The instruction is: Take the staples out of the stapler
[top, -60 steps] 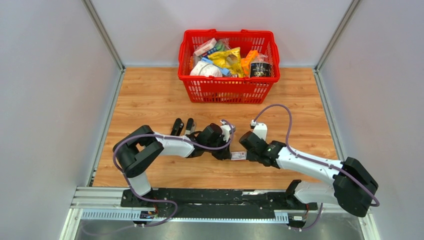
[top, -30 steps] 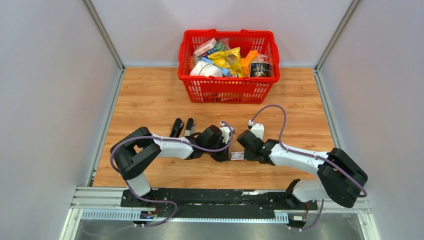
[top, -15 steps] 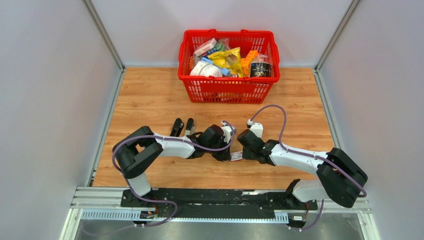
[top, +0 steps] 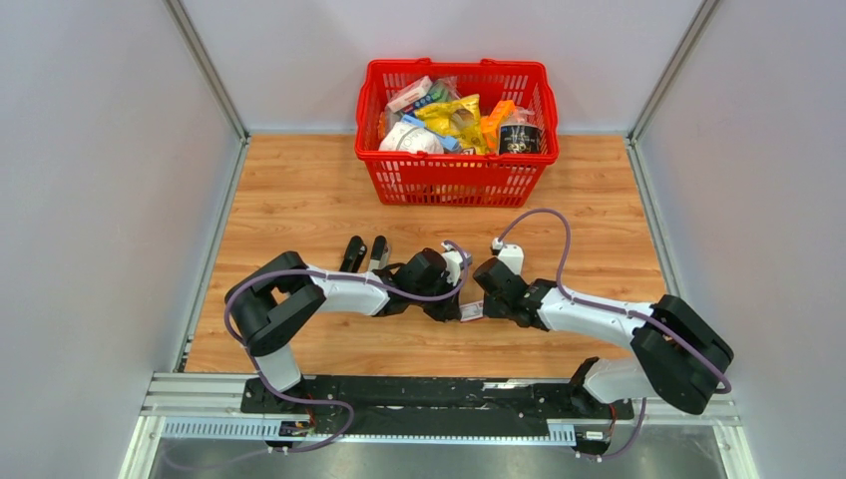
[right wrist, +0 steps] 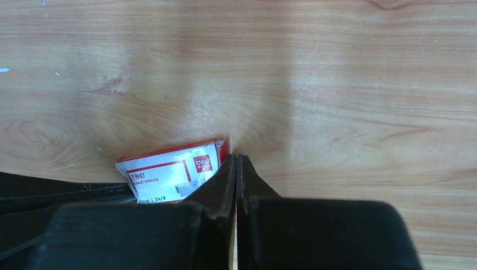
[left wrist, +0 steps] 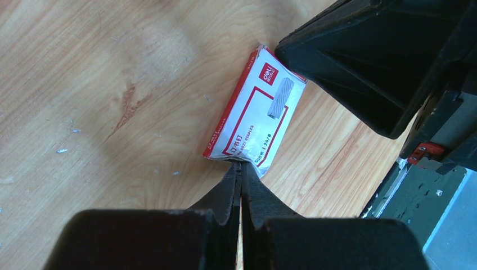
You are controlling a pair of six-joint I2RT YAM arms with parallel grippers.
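The black stapler (top: 364, 253) lies open on the wood, left of both grippers, as two dark bars side by side. No strip of staples shows. A few tiny pale flecks (left wrist: 62, 151) lie on the wood, and I cannot tell what they are. A small red-and-white staple box (top: 471, 311) lies between the grippers. My left gripper (left wrist: 241, 164) is shut, its tips touching the box's (left wrist: 256, 126) near edge. My right gripper (right wrist: 237, 157) is shut, its tips resting on the wood against the box's (right wrist: 169, 171) red end.
A red basket (top: 456, 180) full of packets stands at the back centre. The right gripper's black body (left wrist: 382, 62) fills the top right of the left wrist view. Grey walls close in the left and right sides.
Over the two seconds the right gripper shifted a little left towards the left gripper, and the box slid slightly left with it. In the last half second nothing visibly moved.
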